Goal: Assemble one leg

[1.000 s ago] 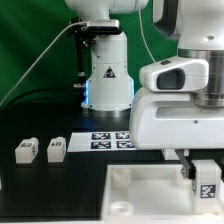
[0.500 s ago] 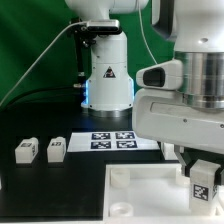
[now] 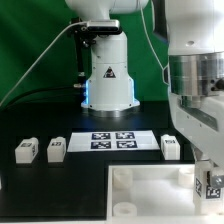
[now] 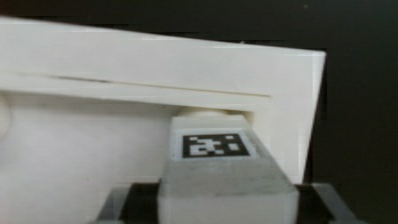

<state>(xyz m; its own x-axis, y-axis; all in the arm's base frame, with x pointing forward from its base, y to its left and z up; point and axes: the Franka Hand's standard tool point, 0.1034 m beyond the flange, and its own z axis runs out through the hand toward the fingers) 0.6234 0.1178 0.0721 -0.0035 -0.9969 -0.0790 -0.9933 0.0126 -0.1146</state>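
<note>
The wrist view shows the gripper clenched on a leg, dark fingers at both its sides, tag facing the camera, against the white tray. In the exterior view that leg sits at the frame's right edge over the tray, one finger showing there. Farther back on the black surface, three more legs lie: two at the exterior view's left, one right of the marker board.
</note>
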